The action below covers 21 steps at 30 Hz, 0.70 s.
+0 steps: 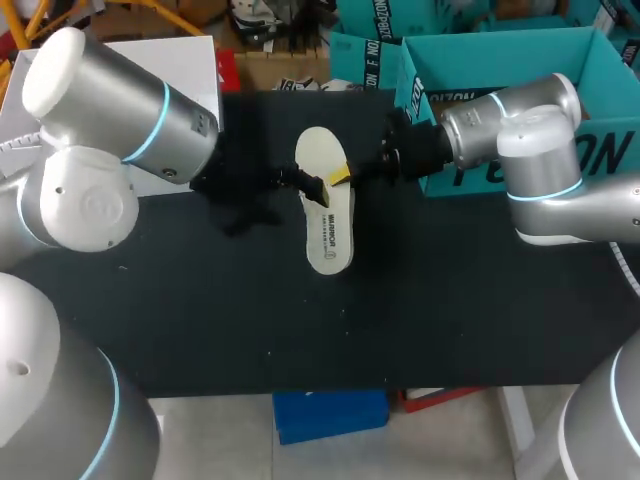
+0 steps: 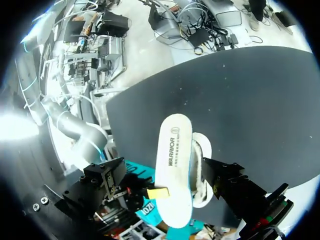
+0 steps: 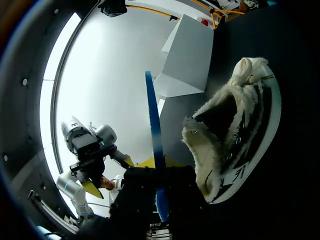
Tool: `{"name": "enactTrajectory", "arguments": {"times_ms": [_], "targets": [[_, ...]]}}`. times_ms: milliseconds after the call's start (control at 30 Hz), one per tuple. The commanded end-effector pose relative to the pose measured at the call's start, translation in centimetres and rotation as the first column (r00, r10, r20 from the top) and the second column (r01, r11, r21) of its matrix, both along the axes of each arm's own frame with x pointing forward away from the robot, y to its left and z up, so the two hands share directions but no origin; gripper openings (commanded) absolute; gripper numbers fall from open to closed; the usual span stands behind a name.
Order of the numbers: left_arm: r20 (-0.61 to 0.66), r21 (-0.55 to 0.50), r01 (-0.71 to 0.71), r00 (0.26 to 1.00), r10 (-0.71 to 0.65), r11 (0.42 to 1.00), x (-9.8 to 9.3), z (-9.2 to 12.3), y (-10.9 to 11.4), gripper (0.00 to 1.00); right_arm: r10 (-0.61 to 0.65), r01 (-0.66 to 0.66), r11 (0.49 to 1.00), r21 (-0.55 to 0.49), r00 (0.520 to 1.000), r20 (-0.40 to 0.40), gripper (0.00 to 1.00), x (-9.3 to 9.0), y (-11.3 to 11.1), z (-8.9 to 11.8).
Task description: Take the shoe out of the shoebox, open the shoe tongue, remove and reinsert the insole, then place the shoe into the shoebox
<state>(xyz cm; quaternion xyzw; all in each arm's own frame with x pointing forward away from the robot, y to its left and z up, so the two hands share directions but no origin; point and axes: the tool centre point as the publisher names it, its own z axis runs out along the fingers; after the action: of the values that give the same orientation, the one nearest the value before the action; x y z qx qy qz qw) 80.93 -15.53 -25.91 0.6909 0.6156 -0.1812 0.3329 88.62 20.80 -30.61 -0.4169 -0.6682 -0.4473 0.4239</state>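
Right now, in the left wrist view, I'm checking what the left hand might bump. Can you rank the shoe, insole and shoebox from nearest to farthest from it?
1. The insole: right against the left hand.
2. The shoe: just past the insole, on its far side.
3. The shoebox: farthest, beyond the insole.

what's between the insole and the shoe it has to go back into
Nothing visible. The right gripper holds the insole close to the shoe, facing its fleece-lined opening, with only an open gap between them.
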Motion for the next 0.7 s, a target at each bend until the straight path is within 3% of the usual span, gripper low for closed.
{"name": "enactTrajectory", "arguments": {"times_ms": [33, 433, 700], "targets": [[0.008, -0.354, 0.058, 0.998, -0.059, 0.933, -0.1, -0.6, 1.5, 1.00, 0.001, -0.001, 1.000, -0.001, 1.000, -0.002, 0.00, 0.1, 0.1, 0.0], [-0.020, -0.569, 0.054, 0.997, -0.080, 0.821, 0.8, -1.5, 3.2, 1.00, 0.001, -0.001, 1.000, -0.001, 1.000, -0.002, 0.00, 0.1, 0.1, 0.0], [-0.026, -0.607, 0.037, 0.997, -0.066, 0.794, 1.4, -1.5, 3.3, 1.00, 0.001, -0.001, 1.000, -0.001, 1.000, -0.002, 0.00, 0.1, 0.1, 0.0]]}}
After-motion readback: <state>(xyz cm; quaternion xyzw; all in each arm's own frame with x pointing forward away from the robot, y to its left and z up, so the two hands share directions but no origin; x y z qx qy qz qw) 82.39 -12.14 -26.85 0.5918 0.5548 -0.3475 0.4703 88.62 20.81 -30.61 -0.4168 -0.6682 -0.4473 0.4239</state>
